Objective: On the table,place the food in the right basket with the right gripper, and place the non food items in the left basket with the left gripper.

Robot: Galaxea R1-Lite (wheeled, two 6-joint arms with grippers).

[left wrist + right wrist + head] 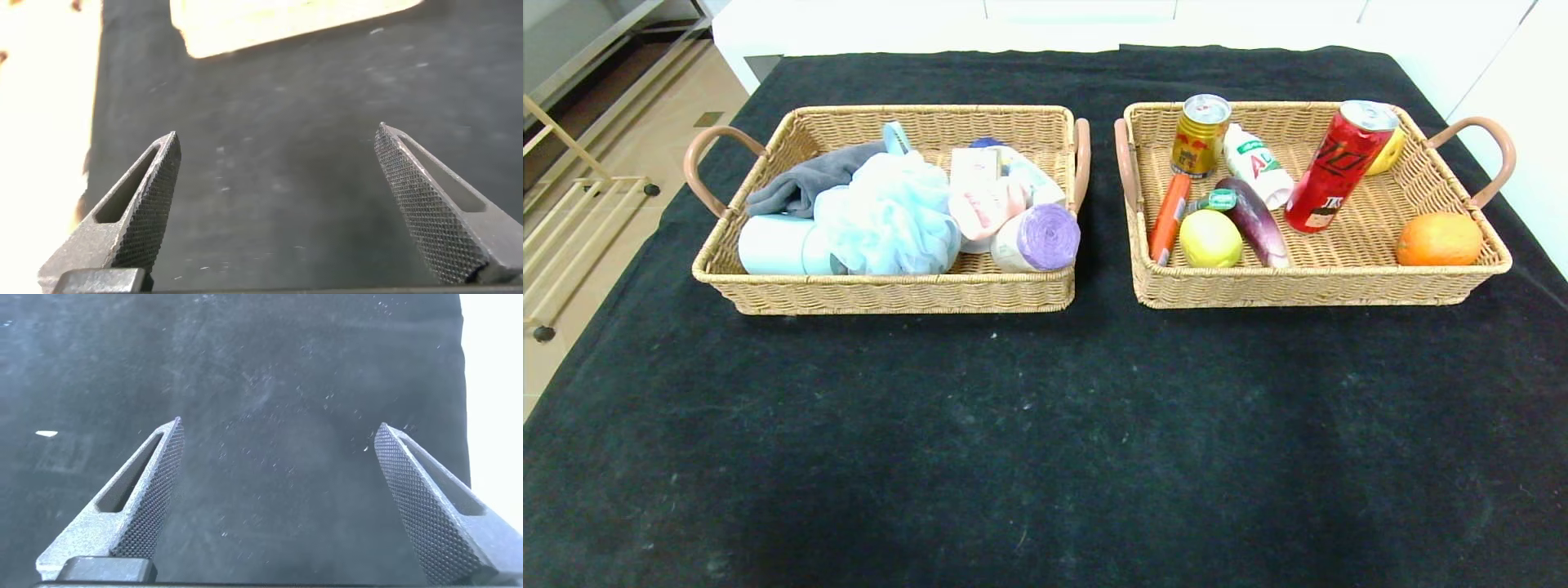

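Both hands, left hand (278, 212) and right hand (278, 506), hang open over bare tabletop (1045, 425), with nothing left between them and the filled baskets in the upper frame.

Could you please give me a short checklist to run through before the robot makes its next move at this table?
1. Left tool open and holding nothing: ok.
2. Right tool open and holding nothing: ok.
3. Lemon, sausage and gum pack in the right basket: ok.
4. Bath pouf, bag roll and grey towel in the left basket: ok.
5. Light blue bottle in the left basket: ok.
6. Items left on the table cloth outside the baskets: none seen, ok.
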